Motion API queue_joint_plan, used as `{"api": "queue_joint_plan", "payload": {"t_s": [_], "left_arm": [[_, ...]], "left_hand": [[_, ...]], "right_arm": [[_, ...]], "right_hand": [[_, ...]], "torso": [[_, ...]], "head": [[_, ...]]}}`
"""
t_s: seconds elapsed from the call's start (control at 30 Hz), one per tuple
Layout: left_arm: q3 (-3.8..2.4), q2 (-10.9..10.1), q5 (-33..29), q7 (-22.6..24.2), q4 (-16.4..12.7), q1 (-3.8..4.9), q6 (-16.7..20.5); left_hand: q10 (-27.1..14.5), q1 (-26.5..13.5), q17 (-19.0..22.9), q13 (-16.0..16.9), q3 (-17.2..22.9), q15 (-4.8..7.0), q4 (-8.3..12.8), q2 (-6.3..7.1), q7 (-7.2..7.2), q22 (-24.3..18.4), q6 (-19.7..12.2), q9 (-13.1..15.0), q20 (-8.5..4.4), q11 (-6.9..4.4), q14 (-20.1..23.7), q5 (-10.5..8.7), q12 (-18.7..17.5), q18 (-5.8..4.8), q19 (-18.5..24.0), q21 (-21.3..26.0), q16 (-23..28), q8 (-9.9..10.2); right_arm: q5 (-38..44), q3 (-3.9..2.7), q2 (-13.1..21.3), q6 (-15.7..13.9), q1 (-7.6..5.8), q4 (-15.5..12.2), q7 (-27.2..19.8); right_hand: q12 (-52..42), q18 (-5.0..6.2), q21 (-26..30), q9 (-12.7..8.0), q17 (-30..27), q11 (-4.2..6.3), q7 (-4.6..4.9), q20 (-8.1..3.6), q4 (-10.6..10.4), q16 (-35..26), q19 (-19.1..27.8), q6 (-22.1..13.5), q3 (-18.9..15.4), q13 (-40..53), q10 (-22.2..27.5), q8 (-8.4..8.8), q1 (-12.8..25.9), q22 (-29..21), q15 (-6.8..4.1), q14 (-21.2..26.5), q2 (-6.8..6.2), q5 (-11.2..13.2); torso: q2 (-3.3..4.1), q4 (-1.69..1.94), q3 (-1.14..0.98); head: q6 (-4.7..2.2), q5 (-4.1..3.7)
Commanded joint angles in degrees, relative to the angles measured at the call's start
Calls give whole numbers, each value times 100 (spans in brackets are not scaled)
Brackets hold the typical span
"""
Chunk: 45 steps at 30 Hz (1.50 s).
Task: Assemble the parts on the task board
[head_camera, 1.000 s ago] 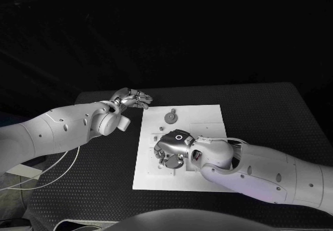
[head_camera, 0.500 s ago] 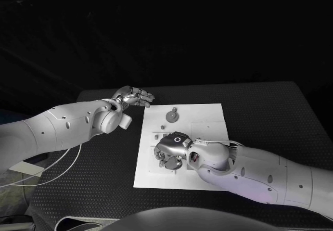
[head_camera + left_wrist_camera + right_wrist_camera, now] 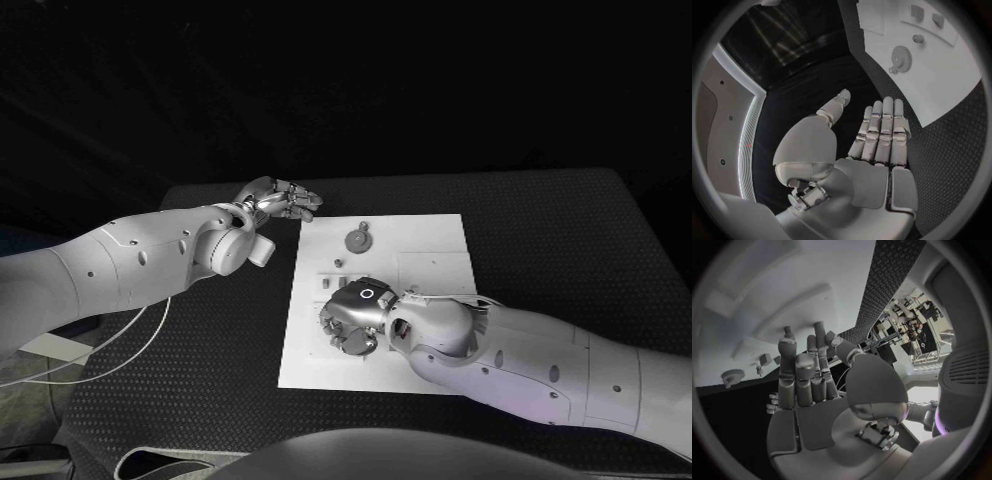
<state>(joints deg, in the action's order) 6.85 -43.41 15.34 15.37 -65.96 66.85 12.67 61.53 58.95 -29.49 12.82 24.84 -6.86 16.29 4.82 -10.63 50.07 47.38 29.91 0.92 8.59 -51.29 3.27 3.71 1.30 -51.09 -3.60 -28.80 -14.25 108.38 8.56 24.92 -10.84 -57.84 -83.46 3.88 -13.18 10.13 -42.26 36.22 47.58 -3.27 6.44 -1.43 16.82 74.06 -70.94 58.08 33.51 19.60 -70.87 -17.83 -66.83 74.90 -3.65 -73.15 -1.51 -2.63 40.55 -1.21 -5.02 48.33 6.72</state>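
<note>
Head view: right robot hand point(image 3: 353, 312) covers board point(image 3: 426, 245) middle, grasp unclear | left robot hand point(image 3: 281, 201) empty, fingers apart | round toothed part point(image 3: 356, 241) far.

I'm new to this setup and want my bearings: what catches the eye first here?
The white task board in the middle of the black table stands out. The right hand is low over the board's near-left part, above a flat plate. The left hand hangs open past the board's far-left corner, and a gear-like part lies on the board's far half.
</note>
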Motion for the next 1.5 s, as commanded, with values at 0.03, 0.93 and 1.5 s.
{"api": "queue_joint_plan", "payload": {"t_s": [0.03, 0.93, 1.5], "left_arm": [[-5, 12, -11, 43, -8, 9, -58], [-5, 14, -11, 24, -4, 14, -62], [-5, 15, -11, 24, 0, 16, -59]], "left_hand": [[-11, -40, -7, -7, -30, -14, -11, -20, 7, -6, -31, -10, 39, 20, -17, -13, 24, 40, 19, -36, 40, -34], [-11, -44, -17, -10, -33, -15, -12, -22, 7, -10, -32, -12, 40, 21, -18, -13, 24, 40, 19, -36, 49, -36], [-11, -46, -24, -12, -34, -15, -13, -24, 7, -13, -32, -13, 40, 21, -19, -13, 24, 40, 19, -36, 55, -37]], "right_arm": [[52, 20, -5, 51, 10, -1, -71], [-155, 128, -127, 282, 42, 276, -105], [-116, 133, -85, 389, 42, 231, -91]], "right_hand": [[-39, 487, -23, 4, -4, 142, 14, -38, -8, -22, -14, 45, -11, 17, -208, -12, -76, 116, -89, 37, 3, -16], [-30, 487, -21, 9, -1, 141, 16, -36, -9, -34, -8, 43, -21, 44, -199, -4, -62, 115, -88, 38, -3, -16], [-18, 487, -16, 11, 1, 138, 14, -32, -6, -48, 8, 42, -26, 66, -186, 6, -54, 115, -85, 46, -6, -16]], "torso": [[0, -3, -1], [0, -2, -1], [-1, -4, -4]], "head": [[10, 9], [18, 9], [35, 15]]}}
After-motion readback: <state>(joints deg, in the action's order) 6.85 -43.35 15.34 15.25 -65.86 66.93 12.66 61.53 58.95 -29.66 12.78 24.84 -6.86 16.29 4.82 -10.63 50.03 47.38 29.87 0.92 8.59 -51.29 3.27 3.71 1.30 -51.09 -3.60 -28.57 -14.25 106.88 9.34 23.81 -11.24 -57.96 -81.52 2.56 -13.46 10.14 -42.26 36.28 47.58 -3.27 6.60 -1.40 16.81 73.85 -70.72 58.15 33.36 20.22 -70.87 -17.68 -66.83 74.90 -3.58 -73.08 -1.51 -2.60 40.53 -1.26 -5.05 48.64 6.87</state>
